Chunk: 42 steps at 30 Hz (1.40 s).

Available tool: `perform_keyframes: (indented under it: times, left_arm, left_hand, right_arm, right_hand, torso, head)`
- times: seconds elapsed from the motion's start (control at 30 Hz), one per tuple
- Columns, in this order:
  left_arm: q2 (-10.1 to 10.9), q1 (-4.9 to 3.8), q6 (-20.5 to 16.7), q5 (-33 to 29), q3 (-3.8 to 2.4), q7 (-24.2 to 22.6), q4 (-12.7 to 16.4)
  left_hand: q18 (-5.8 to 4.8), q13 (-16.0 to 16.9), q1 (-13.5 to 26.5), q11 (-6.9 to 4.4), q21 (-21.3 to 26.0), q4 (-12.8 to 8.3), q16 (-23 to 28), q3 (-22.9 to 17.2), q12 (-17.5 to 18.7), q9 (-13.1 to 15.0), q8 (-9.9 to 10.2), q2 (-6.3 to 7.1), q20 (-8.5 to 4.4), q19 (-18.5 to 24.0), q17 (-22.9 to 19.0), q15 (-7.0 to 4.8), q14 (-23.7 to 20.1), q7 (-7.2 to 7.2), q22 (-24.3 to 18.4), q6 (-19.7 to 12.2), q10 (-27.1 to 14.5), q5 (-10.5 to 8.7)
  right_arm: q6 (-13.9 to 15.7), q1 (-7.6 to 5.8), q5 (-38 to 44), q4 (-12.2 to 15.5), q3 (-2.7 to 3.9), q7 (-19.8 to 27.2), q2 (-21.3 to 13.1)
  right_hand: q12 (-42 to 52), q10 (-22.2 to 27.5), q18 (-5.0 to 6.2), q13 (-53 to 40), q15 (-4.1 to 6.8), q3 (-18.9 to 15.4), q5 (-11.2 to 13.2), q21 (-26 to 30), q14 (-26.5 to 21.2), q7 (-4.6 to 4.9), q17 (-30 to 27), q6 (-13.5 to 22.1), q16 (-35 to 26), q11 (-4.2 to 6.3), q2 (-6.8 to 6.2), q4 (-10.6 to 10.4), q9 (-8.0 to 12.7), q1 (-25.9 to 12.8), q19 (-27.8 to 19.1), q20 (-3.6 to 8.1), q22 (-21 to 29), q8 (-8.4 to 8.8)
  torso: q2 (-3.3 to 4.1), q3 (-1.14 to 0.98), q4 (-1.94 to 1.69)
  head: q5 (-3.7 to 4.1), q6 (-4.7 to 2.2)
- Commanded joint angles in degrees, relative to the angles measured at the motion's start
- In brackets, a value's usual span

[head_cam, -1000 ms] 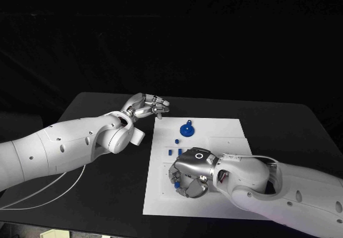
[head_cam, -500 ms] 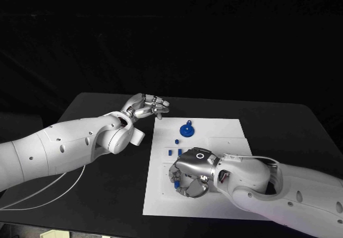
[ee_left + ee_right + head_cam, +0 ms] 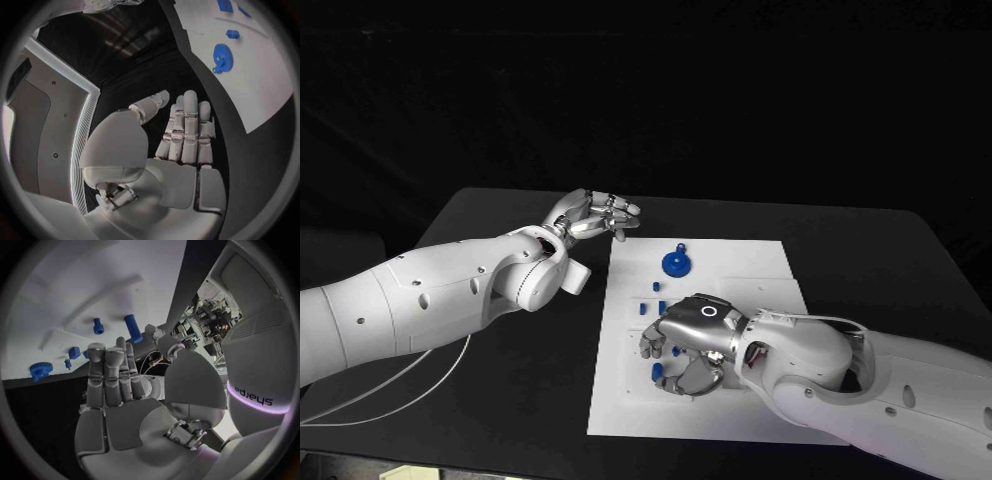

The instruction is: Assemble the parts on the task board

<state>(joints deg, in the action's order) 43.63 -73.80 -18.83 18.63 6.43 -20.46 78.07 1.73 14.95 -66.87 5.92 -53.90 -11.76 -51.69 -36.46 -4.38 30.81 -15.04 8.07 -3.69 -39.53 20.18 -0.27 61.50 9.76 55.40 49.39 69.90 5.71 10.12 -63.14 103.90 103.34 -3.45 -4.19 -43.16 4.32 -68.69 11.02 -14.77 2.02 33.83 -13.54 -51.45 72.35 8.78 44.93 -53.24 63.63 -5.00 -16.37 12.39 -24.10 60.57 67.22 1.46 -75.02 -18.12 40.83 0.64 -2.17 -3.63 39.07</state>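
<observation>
The white task board (image 3: 747, 262) lies in the middle of the black table. A blue gear (image 3: 675, 263) (image 3: 222, 57) sits near its far edge, and two small blue parts (image 3: 656, 287) lie just nearer than it. My right hand (image 3: 687, 345) hovers low over the board's near left part, fingers spread and holding nothing. A blue peg (image 3: 656, 372) (image 3: 131, 328) stands by its fingertips, with a smaller blue peg (image 3: 97, 325) beside it. My left hand (image 3: 596, 215) (image 3: 184, 130) floats off the board's far left corner, fingers straight and empty.
A raised white block (image 3: 764, 290) sits on the board's right half, beside my right arm. A white cable (image 3: 387, 400) trails over the table's near left. Bare black table (image 3: 877, 250) surrounds the board.
My right hand has shifted slightly toward the far right, and its fingers have spread out over the board. The blue peg and my left hand have stayed put.
</observation>
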Motion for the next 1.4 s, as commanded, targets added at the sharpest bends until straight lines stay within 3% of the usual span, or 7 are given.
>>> perform_keyframes:
  times: [0.03, 0.33, 0.7, 0.9, 1.13, 1.23, 1.4]
  left_arm:
    - [0.0, -0.03, 0.2, -0.3, -0.04, -0.6, 0.1]
    - [0.1, -0.03, 0.3, -0.3, -0.04, -0.6, 0.1]
    - [0.0, 0.33, 0.4, -0.5, -0.02, -0.6, -0.5]
    - [-0.1, 0.44, 0.4, -0.7, 0.02, -0.6, -0.6]
    - [-0.1, 0.64, 0.4, -0.8, 0.26, -0.5, -0.7]
    - [-0.1, 0.71, 0.3, -1.0, 0.36, -0.5, -0.6]
    - [-0.2, 1.22, 0.4, -1.2, 0.46, -0.6, -0.6]
  left_hand:
    - [-0.02, 0.1, 0.1, -0.11, 0.2, -0.4, 0.3, -0.1, 0.3, -0.1, -0.2, -0.22, -2.14, -0.4, 0.1, 0.04, 0.5, 0.06, 0.1, -0.4, -0.2, -0.05]
    - [-0.03, 0.1, 0.1, -0.11, 0.2, -0.4, 0.3, -0.1, 0.3, -0.1, -0.2, -0.21, -2.13, -0.4, 0.1, 0.04, 0.5, 0.06, 0.1, -0.4, -0.2, -0.05]
    - [-0.05, 0.1, 0.2, -0.1, 0.2, -0.4, 0.4, 0.0, 0.3, -0.1, -0.3, -0.14, -2.11, -0.4, 0.2, 0.05, 0.5, 0.08, 0.1, -0.4, -0.2, -0.1]
    - [-0.05, 0.1, 0.3, -0.09, 0.3, -0.3, 0.4, 0.0, 0.3, -0.1, -0.3, -0.13, -2.11, -0.4, 0.2, 0.05, 0.5, 0.09, 0.1, -0.4, -0.2, -0.11]
    - [-0.05, 0.1, 0.3, -0.09, 0.3, -0.3, 0.4, 0.1, 0.3, -0.1, -0.3, -0.11, -2.11, -0.4, 0.2, 0.05, 0.5, 0.09, 0.1, -0.4, -0.2, -0.14]
    - [-0.05, 0.1, 0.3, -0.09, 0.3, -0.3, 0.4, 0.1, 0.3, -0.1, -0.3, -0.12, -2.11, -0.4, 0.3, 0.05, 0.5, 0.08, 0.1, -0.4, -0.2, -0.14]
    - [-0.05, 0.1, 0.3, -0.09, 0.3, -0.3, 0.4, 0.1, 0.3, -0.1, -0.3, -0.07, -2.11, -0.4, 0.3, 0.05, 0.5, 0.08, 0.1, -0.4, -0.2, -0.16]
  right_arm:
    - [3.1, 0.05, -0.9, 0.7, 0.0, 0.7, -0.9]
    - [5.1, -1.87, -12.2, 1.6, 1.21, 1.5, -4.7]
    - [2.5, -7.29, -30.1, -4.4, 1.48, 2.7, -10.6]
    - [-6.6, -8.44, -37.0, -6.2, 1.44, -1.3, -13.5]
    - [-25.6, -10.45, -46.7, -7.6, 1.23, -10.1, -16.4]
    - [-26.7, -11.24, -48.4, -9.2, 0.2, -10.2, -16.9]
    - [-26.6, -11.4, -48.0, -9.1, -0.14, -12.7, -18.3]
  right_hand:
    - [-0.2, 0.5, 3.98, 0.1, -0.5, -0.7, -0.2, 0.2, -0.1, 0.37, 0.1, 0.7, 0.3, 0.01, -0.41, 0.0, 0.1, -0.5, -0.4, 0.04, -1.0, 0.24]
    - [0.1, 0.7, 3.98, 0.4, -0.59, -3.5, 1.2, 0.2, -0.3, 1.1, -0.1, 2.1, 0.8, -0.1, -0.34, -1.1, 0.5, -2.6, -0.5, 0.13, -0.9, 0.76]
    - [6.4, -7.3, 3.98, -5.1, 2.33, 0.8, 7.6, -0.8, 1.9, -0.51, -0.2, 0.3, 2.0, 2.96, 1.69, -5.5, -0.3, 0.7, 2.3, 1.18, -0.8, -0.59]
    - [19.6, -8.8, 3.98, -21.5, 3.95, 2.1, 8.5, -0.7, 2.2, -2.29, 0.1, 0.0, 2.2, 5.03, 0.96, -7.0, -1.4, 1.8, 3.1, 1.48, -0.6, -0.89]
    - [37.6, -1.6, 3.98, -42.6, 4.5, 0.5, 7.1, -2.4, 2.2, -2.51, 2.6, -0.1, 4.7, 5.26, 2.46, -11.6, -3.1, -2.9, 3.4, 1.78, -1.2, -0.82]
    - [38.3, 0.2, 3.98, -44.1, 4.25, 0.5, 6.5, -2.1, 1.5, -2.21, 3.0, 0.8, 4.5, 4.97, 2.67, -13.3, -3.3, -4.2, 2.4, 1.66, -1.1, -0.32]
    - [39.4, 0.7, 3.98, -45.5, 4.26, -0.4, 3.5, -2.6, 1.4, -2.25, 3.7, 0.7, 4.9, 5.0, 3.51, -14.3, -4.0, -5.3, 2.2, 1.65, -1.2, -0.45]
  torso:
    - [0.0, 0.0, -0.02]
    - [-0.05, 0.04, 0.02]
    - [-0.4, 0.24, 0.2]
    - [-0.74, 0.35, 0.26]
    - [-0.98, 0.43, 0.36]
    - [-1.12, 0.5, 0.43]
    - [-1.53, 0.75, 0.72]
  head:
    - [0.09, -0.11]
    - [0.58, -0.58]
    - [2.44, -1.44]
    - [2.94, -1.53]
    - [3.65, -1.57]
    - [3.97, -1.68]
    - [4.16, -1.31]
